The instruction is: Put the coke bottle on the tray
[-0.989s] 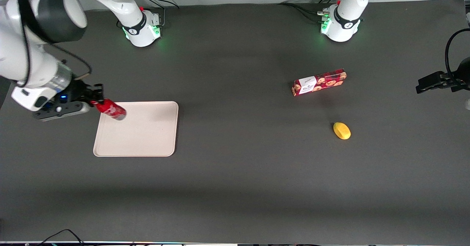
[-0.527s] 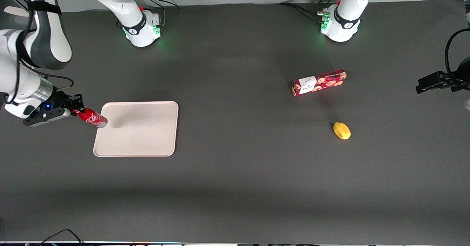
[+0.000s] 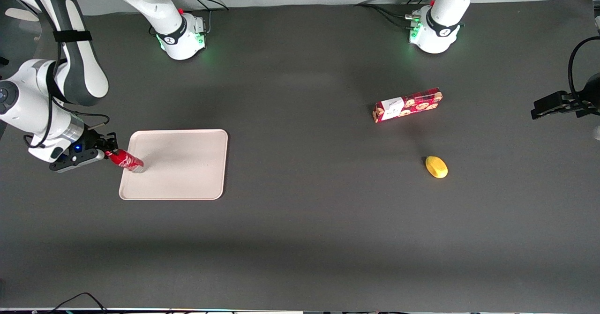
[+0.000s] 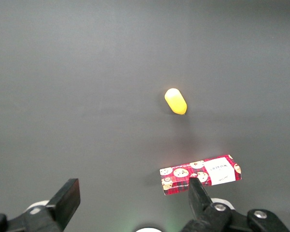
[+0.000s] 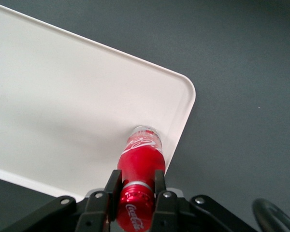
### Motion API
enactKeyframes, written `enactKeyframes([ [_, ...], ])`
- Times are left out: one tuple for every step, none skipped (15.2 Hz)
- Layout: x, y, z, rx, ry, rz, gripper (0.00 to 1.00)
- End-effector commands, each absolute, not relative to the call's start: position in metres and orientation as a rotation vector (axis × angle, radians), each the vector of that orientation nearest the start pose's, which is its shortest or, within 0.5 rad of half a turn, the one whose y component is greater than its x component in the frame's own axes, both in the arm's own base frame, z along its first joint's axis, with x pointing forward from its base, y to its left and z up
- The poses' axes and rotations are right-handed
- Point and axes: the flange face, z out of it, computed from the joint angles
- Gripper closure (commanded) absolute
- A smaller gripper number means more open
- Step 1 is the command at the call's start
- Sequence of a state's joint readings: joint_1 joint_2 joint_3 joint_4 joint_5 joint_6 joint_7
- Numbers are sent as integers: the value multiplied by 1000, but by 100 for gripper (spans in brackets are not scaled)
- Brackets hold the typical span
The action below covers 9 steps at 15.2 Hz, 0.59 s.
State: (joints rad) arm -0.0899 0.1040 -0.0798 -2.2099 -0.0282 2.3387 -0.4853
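The small red coke bottle (image 3: 126, 160) is upright, its clear base resting on or just above the cream tray (image 3: 187, 168) close to the tray's edge at the working arm's end. My right gripper (image 3: 108, 153) is shut on the bottle's neck and cap, just outside that edge. In the right wrist view the bottle (image 5: 140, 164) sits between the black fingers (image 5: 112, 186) of the gripper (image 5: 136, 186), its base over the tray (image 5: 63, 106) near a rounded corner.
A long red cookie box (image 3: 407, 104) and a yellow lemon-like object (image 3: 436, 167) lie toward the parked arm's end of the table. They also show in the left wrist view, the box (image 4: 200, 174) and the yellow object (image 4: 175, 101).
My gripper with the bottle has swung out toward the working arm's end and come down, then shifted slightly back; the bottle's base now sits low at the tray's edge.
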Motion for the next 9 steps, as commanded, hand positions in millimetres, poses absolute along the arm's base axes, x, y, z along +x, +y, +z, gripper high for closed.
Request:
enactKeyframes([
  [541, -95, 340, -3120, -548, -60, 100],
  [541, -94, 341, -3117, -544, -65, 70],
  [541, -95, 341, -3110, -525, -70, 22],
  [542, -95, 341, -3100, -500, -78, 0],
  [542, -95, 342, -3093, -482, -84, 0],
  [545, -94, 347, -3095, -466, -93, 0],
  [549, -95, 355, -3095, -450, -97, 0],
  [553, -95, 366, -3079, -405, -88, 0],
  [558, -93, 385, -3058, -345, -85, 0],
])
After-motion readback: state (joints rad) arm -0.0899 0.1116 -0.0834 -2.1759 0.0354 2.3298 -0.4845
